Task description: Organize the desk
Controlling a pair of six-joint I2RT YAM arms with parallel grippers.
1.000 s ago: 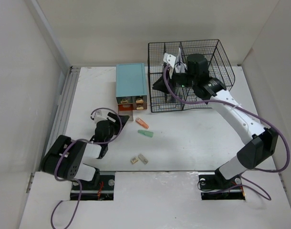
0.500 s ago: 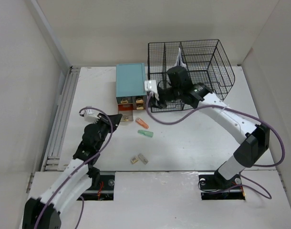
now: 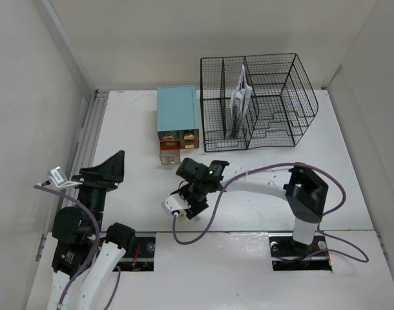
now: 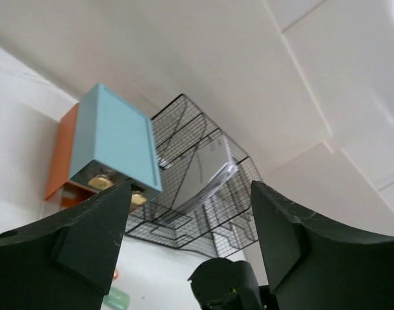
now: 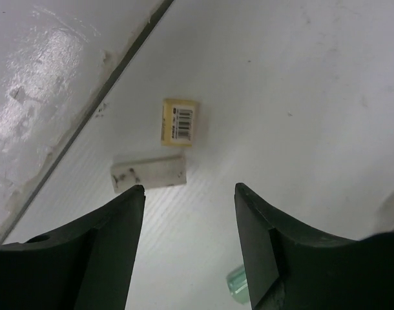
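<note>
The desk [image 3: 268, 168] is the flat white top, grey rail on its left. A black wire rack [image 3: 274, 97] and smooth teal box [image 3: 177, 110] sit side by side at the back. The right gripper [image 5: 187, 194] is spread over a yellow barcoded block [image 5: 179, 121] and a smudgy white block [image 5: 148, 175]. The left gripper [image 4: 189, 194] is spread too, holding nothing.

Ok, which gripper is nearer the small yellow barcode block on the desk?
Right. The right gripper hovers open close over the yellow barcode block, beside a white block. The left gripper is raised near the desk's left side, well away.
</note>
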